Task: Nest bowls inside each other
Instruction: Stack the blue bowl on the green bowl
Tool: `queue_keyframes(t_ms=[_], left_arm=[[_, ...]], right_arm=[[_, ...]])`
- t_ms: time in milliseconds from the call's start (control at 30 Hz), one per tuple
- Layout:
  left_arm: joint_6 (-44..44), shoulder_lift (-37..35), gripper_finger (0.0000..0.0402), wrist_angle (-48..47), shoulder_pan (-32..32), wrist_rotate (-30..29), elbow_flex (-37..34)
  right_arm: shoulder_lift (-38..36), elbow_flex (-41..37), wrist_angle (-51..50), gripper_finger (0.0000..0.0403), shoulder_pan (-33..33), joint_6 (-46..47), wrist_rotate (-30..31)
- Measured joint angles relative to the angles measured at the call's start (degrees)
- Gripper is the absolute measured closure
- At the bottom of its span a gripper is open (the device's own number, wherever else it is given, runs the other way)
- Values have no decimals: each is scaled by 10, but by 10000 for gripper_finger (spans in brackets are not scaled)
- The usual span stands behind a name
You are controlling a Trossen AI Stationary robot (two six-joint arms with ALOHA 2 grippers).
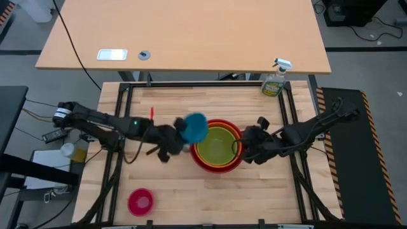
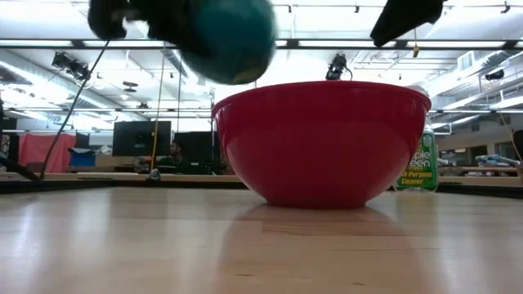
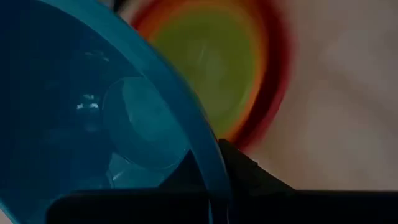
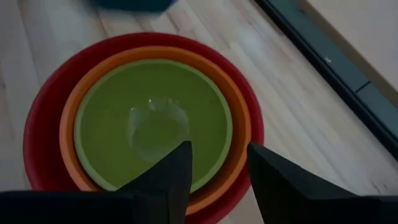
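Observation:
The red bowl [image 1: 218, 166] stands on the table, with the orange bowl [image 4: 239, 118] and the lime green bowl [image 4: 155, 124] nested in it. Just left of this stack the blue bowl [image 1: 194, 127] hangs in the air, with my left gripper [image 1: 180, 138] shut on it. My right gripper [image 4: 217, 180] is open above the right side of the stack, and the orange and red rims show in the gap below its fingers. The magenta bowl [image 1: 140, 201] rests on its base near the table's front left. My left gripper pinches the blue bowl's rim [image 3: 211, 163], one finger [image 3: 186, 174] inside the bowl and one finger [image 3: 249, 177] outside. It comes slanting down from the table's left. The bowl is tilted and lifted clear of the table, beside the red bowl's left rim [image 2: 225, 102].
A green spray bottle [image 1: 275, 81] stands at the table's far right corner. A black frame [image 1: 191, 86] runs around the table's edges. Bare wood lies in front of the stack and to the right of the magenta bowl.

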Motion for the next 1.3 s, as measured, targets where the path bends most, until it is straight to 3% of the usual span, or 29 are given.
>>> queue_keyframes(t_ms=[67,233,400,733,1033,1300], left_arm=[[16,15,388,43,-22,36,0],[20,76,388,162,-40,64,0],[-3,138,388,224,-9,146,1],[-51,221,388,271,76,208,26],[-68,281,374,152,82,183,93],[-43,281,271,134,54,121,95]], right_arm=[[-3,0,1,241,2,0,2],[-3,0,4,241,5,-4,5],[-2,-1,0,241,6,-9,7],[-4,-1,1,241,9,-31,14],[-4,-1,2,241,9,-37,17],[-4,-1,9,241,11,-35,17]])
